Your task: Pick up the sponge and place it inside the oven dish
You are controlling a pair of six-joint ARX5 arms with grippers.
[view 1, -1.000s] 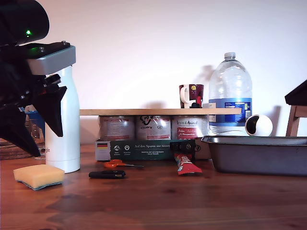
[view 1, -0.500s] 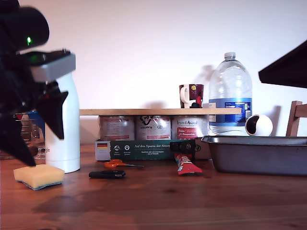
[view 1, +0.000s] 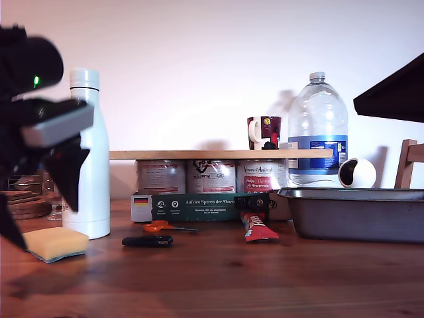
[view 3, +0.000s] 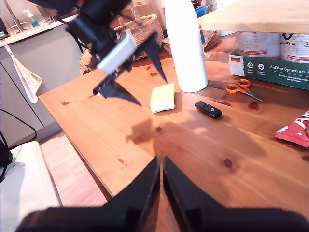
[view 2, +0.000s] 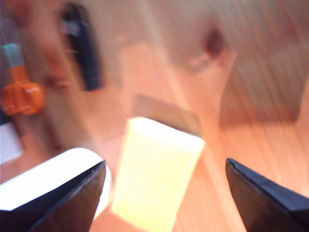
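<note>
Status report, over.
First hand open above the sponge, not touching. Second hand shut, empty. Oven dish empty. White bottle close behind sponge.

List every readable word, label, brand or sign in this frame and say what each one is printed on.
"Auf den Spuren der Ahnen": dark green carton under the wooden shelf, beside a small German flag mark.
Can labels behind the carton: script too small to read surely.
Water bottle blue label: print too small.
Mug design: not legible.
Red snack wrapper: blurred.
Sponge and oven dish: no text.
</note>
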